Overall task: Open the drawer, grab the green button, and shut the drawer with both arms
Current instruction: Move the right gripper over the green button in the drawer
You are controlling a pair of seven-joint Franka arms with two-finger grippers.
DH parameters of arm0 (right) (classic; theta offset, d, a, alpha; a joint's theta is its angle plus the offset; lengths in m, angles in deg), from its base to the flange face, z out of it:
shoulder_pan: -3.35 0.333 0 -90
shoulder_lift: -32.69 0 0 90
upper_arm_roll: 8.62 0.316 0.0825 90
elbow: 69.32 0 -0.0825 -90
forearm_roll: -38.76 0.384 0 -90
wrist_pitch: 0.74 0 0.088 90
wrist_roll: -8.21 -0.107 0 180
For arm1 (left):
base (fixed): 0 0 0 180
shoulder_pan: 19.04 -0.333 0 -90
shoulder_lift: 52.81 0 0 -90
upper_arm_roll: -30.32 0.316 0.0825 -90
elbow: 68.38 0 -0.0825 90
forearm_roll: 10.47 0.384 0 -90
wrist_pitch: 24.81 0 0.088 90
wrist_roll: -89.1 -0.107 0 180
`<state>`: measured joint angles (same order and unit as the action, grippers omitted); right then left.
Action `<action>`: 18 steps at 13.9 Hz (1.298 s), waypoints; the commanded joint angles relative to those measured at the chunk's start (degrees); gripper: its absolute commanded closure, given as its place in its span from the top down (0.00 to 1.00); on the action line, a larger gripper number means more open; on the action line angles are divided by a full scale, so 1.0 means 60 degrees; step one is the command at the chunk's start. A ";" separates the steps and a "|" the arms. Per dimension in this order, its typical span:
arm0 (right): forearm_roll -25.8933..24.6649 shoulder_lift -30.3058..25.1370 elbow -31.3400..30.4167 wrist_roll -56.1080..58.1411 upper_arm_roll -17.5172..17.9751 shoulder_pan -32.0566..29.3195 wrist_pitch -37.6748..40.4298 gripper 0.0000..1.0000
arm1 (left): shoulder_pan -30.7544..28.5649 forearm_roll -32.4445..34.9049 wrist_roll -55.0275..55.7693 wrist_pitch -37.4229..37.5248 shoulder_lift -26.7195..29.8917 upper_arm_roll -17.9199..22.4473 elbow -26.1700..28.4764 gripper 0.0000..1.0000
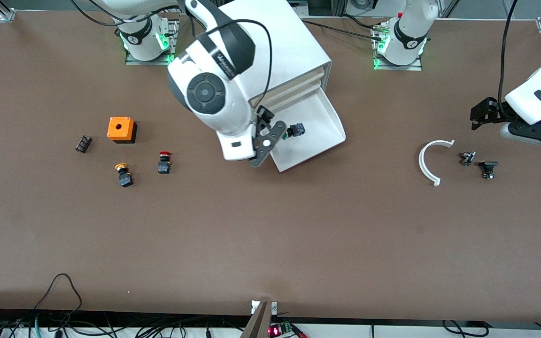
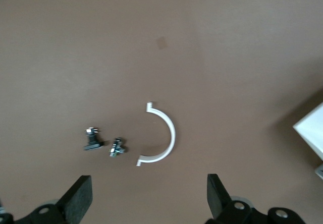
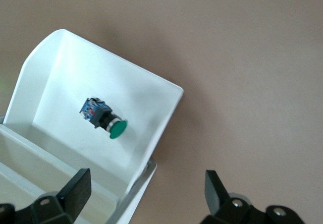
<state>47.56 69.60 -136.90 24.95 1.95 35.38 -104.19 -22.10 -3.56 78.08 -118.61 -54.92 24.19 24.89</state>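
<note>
The white cabinet point(image 1: 289, 42) stands between the arm bases. Its lowest drawer point(image 1: 322, 117) is pulled open toward the front camera. The green-capped button point(image 1: 295, 130) lies on its side in the drawer, and the right wrist view shows it point(image 3: 103, 118) on the drawer's white floor point(image 3: 65, 77). My right gripper point(image 1: 273, 134) is open and empty above the open drawer's side wall toward the right arm's end, well above the button and off to its side. My left gripper point(image 1: 482, 115) is open and empty over the table at the left arm's end; the left wrist view point(image 2: 149, 196) shows its fingers wide apart.
An orange box point(image 1: 121, 129), a red-capped button point(image 1: 164, 162), a yellow-capped button point(image 1: 124, 175) and a small black part point(image 1: 83, 143) lie toward the right arm's end. A white half ring point(image 1: 432, 162) and two small dark parts point(image 1: 467, 158) point(image 1: 488, 168) lie near the left gripper.
</note>
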 commanded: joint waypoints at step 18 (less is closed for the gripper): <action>-0.0793 0.2079 0.0850 0.4724 0.0011 0.1633 -0.0790 1.00 | 0.0040 -0.0273 0.1353 -0.0407 -0.0074 0.0260 -0.0120 1.00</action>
<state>43.77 80.34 -134.29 52.66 2.09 44.18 -108.29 -22.03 -4.00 85.30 -120.94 -55.26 25.55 24.79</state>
